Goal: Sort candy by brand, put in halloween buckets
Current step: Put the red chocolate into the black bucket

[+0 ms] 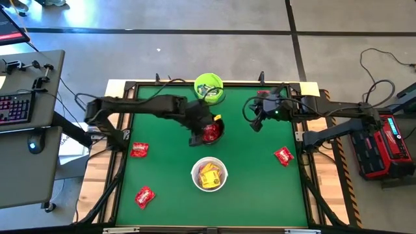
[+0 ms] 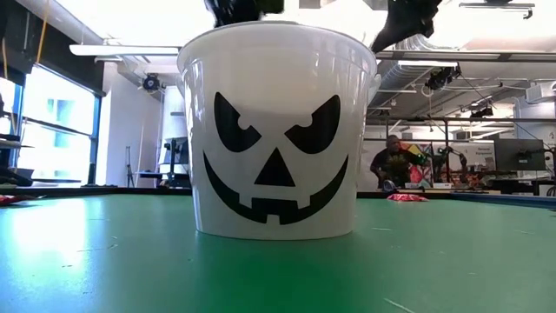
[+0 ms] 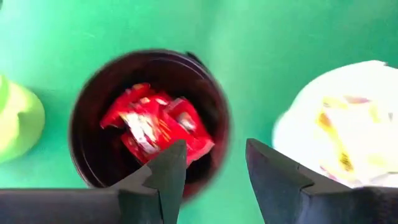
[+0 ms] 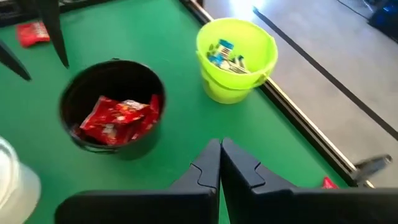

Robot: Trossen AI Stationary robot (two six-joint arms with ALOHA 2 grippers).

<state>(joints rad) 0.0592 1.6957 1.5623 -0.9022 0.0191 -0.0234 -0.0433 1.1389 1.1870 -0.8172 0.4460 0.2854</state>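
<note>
Dropping red candy (image 3: 155,124) into black bucket (image 3: 93,168), left gripper (image 3: 214,168) parted and empty above it. Next, fetching a loose red packet (image 1: 139,150) from the table. Right gripper (image 4: 220,163) pinched closed, idle.

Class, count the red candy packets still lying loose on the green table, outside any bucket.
4: one at the table's left edge, one near the front-left corner, one on the right side, one near the back-right corner, partly behind the right arm. Others could be hidden under the arms.

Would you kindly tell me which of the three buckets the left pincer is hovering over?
The black bucket, holding red candy; the green bucket and white bucket sit apart from the left pincer.
</note>
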